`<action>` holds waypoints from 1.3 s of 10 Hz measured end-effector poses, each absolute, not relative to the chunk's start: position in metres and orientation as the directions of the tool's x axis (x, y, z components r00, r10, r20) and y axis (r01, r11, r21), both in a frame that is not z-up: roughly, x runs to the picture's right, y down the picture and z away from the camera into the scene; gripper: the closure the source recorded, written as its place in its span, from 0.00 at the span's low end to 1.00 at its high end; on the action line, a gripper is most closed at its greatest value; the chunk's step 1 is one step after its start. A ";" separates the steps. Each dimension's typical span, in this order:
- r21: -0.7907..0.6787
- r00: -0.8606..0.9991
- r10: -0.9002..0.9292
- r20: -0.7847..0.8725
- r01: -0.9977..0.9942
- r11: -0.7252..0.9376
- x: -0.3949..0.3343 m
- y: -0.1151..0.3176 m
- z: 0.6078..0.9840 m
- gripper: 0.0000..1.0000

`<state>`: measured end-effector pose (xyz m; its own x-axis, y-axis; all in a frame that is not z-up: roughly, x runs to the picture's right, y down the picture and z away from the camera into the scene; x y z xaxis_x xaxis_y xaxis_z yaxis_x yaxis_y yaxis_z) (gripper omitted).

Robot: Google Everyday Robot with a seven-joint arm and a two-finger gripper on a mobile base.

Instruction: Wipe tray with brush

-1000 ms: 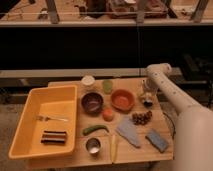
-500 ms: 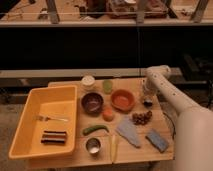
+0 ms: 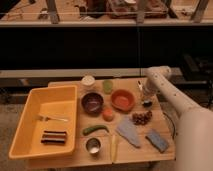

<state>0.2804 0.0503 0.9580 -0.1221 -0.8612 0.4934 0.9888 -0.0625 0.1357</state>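
Nearest us on the wooden table [image 3: 162, 112]: a small metal cup [image 3: 93, 145], a slim yellow item [image 3: 113, 147] beside it, and two grey cloths [image 3: 128, 131] [image 3: 157, 140] toward the view's right. The tray [image 3: 50, 102] fills the view's left side w/ a dark striped block [image 3: 53, 136] at its near end and a fork [image 3: 52, 118] mid-floor. Further back we see a green veg [image 3: 95, 129], grapes [image 3: 141, 118], an orange fruit [image 3: 108, 114], then a dark bowl [image 3: 92, 102] and an orange bowl [image 3: 122, 99]. Just right of the orange bowl the gripper [image 3: 146, 100] is down at the brush [image 3: 146, 104], well apart from the tray. Fingers are together; we can't tell if they actually clamp the handle. Farthest back: a green cup [image 3: 107, 86] and a white cup [image 3: 88, 81].
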 end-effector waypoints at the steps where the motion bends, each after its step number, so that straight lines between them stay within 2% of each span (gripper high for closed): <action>1: 0.161 -0.112 -0.868 0.483 0.986 -0.038 0.280 0.042 0.947 0.90; 6: 0.302 -0.109 -0.912 0.396 0.953 0.017 0.265 -0.019 0.857 0.90; 9: 0.449 -0.207 -0.930 0.302 0.892 -0.053 0.229 -0.041 0.771 0.90; 13: 0.615 -0.346 -0.930 0.121 0.762 -0.204 0.177 -0.029 0.647 0.90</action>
<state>0.1767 -0.0292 0.6470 -0.3463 -0.9303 0.1206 0.7617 -0.2038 0.6151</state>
